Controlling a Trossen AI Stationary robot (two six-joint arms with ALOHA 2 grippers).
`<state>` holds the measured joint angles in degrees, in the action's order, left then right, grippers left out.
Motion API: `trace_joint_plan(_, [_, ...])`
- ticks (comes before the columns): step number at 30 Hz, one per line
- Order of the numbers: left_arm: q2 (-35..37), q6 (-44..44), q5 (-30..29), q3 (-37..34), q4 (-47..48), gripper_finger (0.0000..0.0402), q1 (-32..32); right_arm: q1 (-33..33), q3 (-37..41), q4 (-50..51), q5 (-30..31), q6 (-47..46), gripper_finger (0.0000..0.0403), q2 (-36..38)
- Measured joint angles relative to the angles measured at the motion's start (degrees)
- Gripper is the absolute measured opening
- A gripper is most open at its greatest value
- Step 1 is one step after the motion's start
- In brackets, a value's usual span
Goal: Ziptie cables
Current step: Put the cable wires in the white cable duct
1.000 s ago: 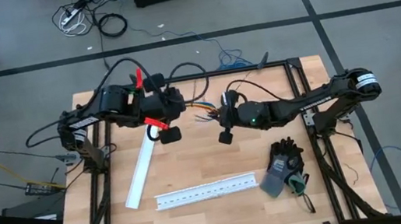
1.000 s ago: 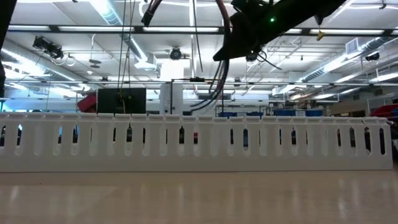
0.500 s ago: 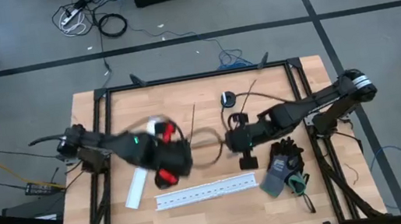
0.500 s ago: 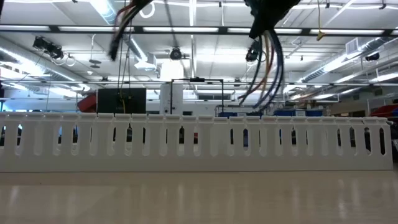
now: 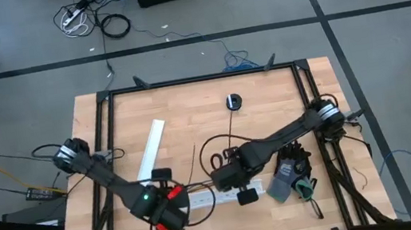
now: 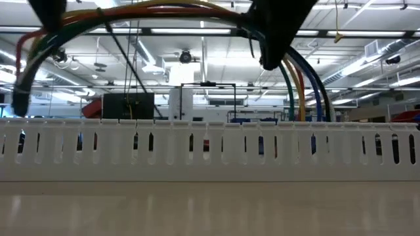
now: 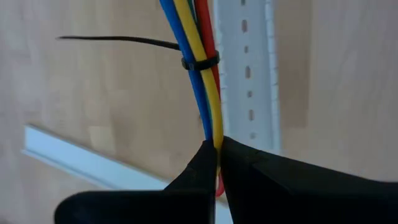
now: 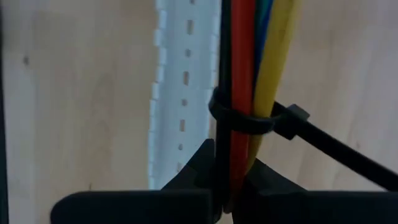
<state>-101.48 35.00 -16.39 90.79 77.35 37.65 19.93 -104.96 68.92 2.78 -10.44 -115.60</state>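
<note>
Wooden planks make up the table (image 5: 269, 106) we see from above, framed by black rails on a grey floor. Near its front edge the left gripper (image 5: 172, 208) and the right gripper (image 5: 229, 182) sit close together over a white slotted channel (image 5: 201, 199), with a second white channel (image 5: 151, 150) lying slantwise farther back. A work glove (image 5: 290, 169) rests just beside the right arm, and a small round black object (image 5: 233, 101) lies near the far rail.

From table height we see the slotted channel (image 6: 210, 151) spanning the whole width, and the cables (image 6: 164, 12) arching above it between the two dark grippers.

Looking along the left wrist, we find that gripper (image 7: 217, 149) pinched tight on the cables (image 7: 199, 81), a black ziptie (image 7: 200, 62) cinched round them with its tail sticking out sideways.

Looking along the right wrist, that gripper (image 8: 231, 163) is likewise clamped on the cables (image 8: 249, 62), just beside another ziptie (image 8: 242, 121) wrapped round the bundle
</note>
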Motion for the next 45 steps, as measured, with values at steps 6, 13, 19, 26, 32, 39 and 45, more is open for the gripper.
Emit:
trace_joint_plan(6, [-1.9, 2.7, 3.0, -0.1, 0.5, 0.0000, 1.7, 0.0, -6.9, 2.7, -2.7, 1.6, 0.0011, -4.5])
trace_joint_plan(13, [-3.1, 5.7, 5.6, 0.1, -0.1, 0.0000, 2.6, 0.0, -9.5, 4.3, -3.3, 3.6, 0.0011, -8.9])
trace_joint_plan(19, [-3.2, 4.8, 6.1, -0.2, -4.1, 0.0000, 2.9, 0.0, -9.5, 5.7, -3.8, 3.4, 0.0011, -8.9])
trace_joint_plan(26, [-6.9, 2.8, 5.3, -0.2, -7.2, 0.0000, 1.9, 1.2, -9.5, 6.4, -4.1, 1.9, 0.0011, -8.9])
trace_joint_plan(32, [-10.9, 0.7, 4.6, -0.2, -7.8, 0.0000, 1.1, 2.3, -9.4, 9.2, -6.8, -1.9, 0.0011, -9.0])
trace_joint_plan(39, [-12.3, -0.9, 3.4, -0.1, -8.6, 0.0000, -1.0, 2.7, -9.2, 13.5, -10.1, -7.5, 0.0010, -9.0])
trace_joint_plan(45, [-12.3, -1.8, 1.7, 0.4, -9.8, 0.0000, -1.4, 2.9, -9.2, 16.3, -15.6, -9.4, 0.0011, -9.0])
